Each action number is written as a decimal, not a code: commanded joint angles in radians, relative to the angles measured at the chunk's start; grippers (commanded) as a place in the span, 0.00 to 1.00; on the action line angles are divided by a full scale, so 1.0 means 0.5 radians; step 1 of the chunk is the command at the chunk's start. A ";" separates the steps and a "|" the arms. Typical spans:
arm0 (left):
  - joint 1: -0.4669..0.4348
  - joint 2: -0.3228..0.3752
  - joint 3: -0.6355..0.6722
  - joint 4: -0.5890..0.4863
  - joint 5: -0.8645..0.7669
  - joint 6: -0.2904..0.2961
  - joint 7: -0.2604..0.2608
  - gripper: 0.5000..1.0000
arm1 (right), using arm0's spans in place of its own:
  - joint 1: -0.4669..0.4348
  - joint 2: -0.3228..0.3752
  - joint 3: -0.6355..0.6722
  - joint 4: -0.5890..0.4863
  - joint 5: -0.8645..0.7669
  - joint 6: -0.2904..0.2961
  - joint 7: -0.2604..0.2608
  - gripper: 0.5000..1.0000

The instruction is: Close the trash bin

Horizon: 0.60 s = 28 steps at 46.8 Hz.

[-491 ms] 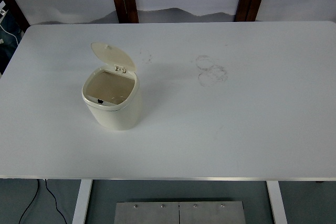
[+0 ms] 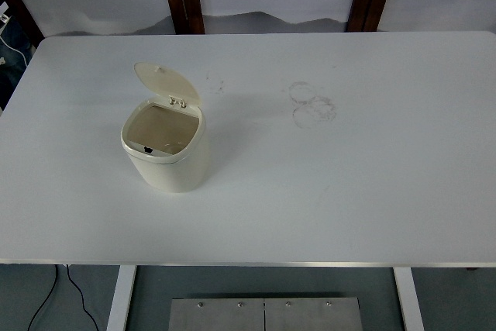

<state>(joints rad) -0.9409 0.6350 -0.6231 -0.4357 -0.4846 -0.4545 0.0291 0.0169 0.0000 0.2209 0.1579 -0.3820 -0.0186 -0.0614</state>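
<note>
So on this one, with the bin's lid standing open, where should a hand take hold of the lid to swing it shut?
Probably at the lid's free rounded top edge, coming from the far side and above. The lid stands upright on its hinge at the far rim of the trash bin, so pushing that top edge toward the table's near edge and down should fold it over the opening. Neither hand is in view.

Both arms out of frame. Only possible body part: grey metal plate point(image 2: 264, 315) below near edge of white table point(image 2: 349, 191), bottom centre; cannot tell whether it belongs to robot. Plate flat, dull brushed grey, split by vertical seam into two panels. Four small round screws point(image 2: 239, 305) in row near top edge, two per panel.
</note>
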 commanded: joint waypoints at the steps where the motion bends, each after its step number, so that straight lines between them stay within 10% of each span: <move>1: 0.019 0.000 0.001 0.000 0.000 0.004 0.000 1.00 | 0.000 0.000 0.000 0.000 0.000 0.000 0.000 0.99; 28: 0.029 -0.003 0.007 -0.003 0.000 0.007 0.003 1.00 | 0.000 0.000 0.000 0.000 0.000 0.000 0.000 0.99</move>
<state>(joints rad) -0.9266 0.6335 -0.6212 -0.4372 -0.4846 -0.4515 0.0307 0.0168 0.0000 0.2209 0.1581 -0.3820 -0.0179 -0.0614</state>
